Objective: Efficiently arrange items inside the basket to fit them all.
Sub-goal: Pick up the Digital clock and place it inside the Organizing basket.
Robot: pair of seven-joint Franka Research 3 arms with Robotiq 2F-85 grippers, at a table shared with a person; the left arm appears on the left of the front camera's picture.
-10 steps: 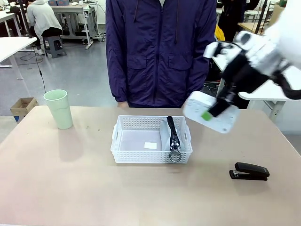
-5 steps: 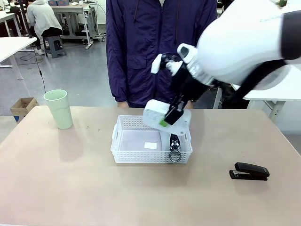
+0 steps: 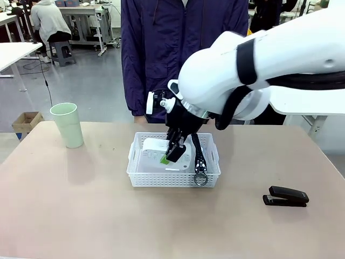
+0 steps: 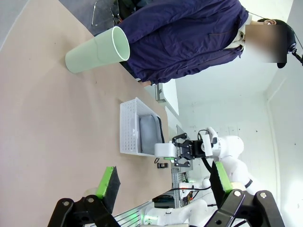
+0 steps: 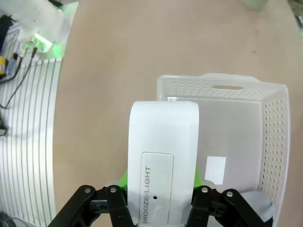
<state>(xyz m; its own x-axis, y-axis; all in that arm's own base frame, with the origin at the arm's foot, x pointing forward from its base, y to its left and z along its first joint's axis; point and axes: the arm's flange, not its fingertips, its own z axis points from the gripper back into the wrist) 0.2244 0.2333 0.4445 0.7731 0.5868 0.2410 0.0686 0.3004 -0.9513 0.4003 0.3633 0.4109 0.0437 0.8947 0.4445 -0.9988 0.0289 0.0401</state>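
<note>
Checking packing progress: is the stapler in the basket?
Out. The black stapler lies on the table, apart from the basket.

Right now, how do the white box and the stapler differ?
The white box is gripped by the right tool at the basket; the stapler lies free on the table. The white box is pale and broad; the stapler is black and slim. Neither lies loose in the basket.

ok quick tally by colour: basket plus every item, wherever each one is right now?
White: 2, the basket and the box
Grey: 1, the pouch, with a black zipper band
Black: 1, the stapler
Green: 1, the cup
Total: 5
</note>
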